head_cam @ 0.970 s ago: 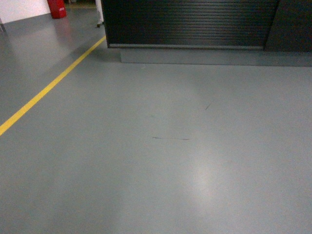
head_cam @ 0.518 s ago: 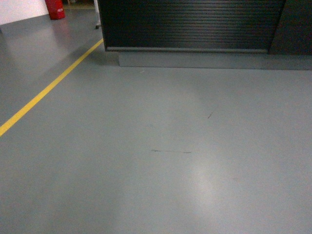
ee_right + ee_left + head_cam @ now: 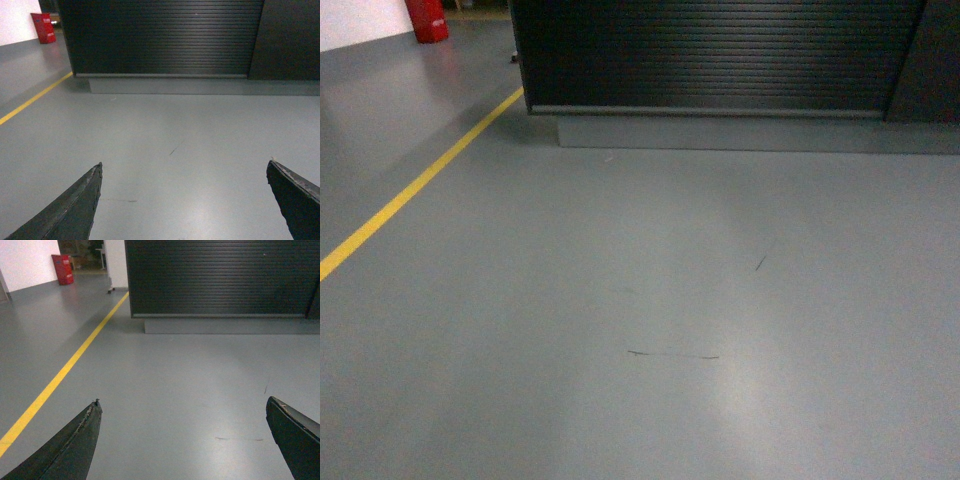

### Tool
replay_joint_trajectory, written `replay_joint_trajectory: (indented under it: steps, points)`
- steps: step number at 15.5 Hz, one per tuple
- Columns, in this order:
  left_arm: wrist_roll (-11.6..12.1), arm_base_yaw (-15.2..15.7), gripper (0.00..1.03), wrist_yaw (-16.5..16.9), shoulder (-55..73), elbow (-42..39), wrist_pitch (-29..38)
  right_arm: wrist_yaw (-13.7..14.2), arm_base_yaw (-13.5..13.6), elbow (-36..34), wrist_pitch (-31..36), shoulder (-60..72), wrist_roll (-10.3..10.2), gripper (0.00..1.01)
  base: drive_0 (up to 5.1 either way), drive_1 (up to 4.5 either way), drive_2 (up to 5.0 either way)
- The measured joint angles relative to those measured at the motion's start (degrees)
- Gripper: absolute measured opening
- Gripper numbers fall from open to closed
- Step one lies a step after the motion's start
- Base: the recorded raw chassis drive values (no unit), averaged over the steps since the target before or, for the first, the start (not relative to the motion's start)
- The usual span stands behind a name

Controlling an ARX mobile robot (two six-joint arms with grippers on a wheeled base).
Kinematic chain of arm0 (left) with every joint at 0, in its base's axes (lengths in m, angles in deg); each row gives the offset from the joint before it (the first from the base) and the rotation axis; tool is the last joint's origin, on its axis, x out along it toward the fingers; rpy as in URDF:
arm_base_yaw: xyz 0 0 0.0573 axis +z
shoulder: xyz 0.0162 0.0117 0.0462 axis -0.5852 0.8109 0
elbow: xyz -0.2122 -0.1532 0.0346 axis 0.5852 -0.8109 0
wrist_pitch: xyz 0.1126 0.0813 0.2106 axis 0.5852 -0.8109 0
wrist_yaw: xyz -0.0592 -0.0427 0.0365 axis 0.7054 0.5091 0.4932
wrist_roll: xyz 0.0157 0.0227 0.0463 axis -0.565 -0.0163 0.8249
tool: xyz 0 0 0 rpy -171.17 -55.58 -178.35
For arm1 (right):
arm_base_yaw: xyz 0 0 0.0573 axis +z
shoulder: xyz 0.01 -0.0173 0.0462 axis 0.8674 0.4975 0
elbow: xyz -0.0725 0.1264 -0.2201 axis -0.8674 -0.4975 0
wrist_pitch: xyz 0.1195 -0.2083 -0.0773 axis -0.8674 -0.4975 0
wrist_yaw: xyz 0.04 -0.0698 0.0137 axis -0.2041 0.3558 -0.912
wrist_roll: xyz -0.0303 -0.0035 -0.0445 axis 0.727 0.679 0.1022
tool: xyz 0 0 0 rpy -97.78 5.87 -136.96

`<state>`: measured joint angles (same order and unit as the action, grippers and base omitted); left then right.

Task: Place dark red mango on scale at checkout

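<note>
Fingers (image 3: 75, 445) splayed above grey floor (image 3: 650, 280), ribbed checkout (image 3: 710, 55) ahead.

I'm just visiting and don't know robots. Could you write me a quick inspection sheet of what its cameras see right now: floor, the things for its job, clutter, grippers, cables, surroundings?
Surface: grey floor, smooth, with a few thin dark scuff marks and a soft glare patch.
Job's things: checkout ahead, dark with a ribbed front on a grey plinth; only its front shows. Mango and scale: nothing seen.
Clutter: nothing seen on the floor.
Grippers: left gripper open, empty, fingers spread wide; right gripper open, empty, likewise.
Cables: nothing seen.
Surroundings: yellow line running diagonally on the left; red object by a white wall at far left, too small to identify.
</note>
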<state>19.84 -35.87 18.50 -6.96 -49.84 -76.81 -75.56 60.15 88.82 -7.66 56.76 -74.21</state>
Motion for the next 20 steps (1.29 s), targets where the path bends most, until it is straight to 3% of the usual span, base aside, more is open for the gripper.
replay_joint_trajectory:
  steps: [20]
  points:
    - [0.0, 0.0, 0.98, 0.0, 0.0, 0.0, -0.04, 0.0, 0.0, 0.0, -0.02, 0.0, 0.0, 0.98, 0.1, 4.37, -4.3]
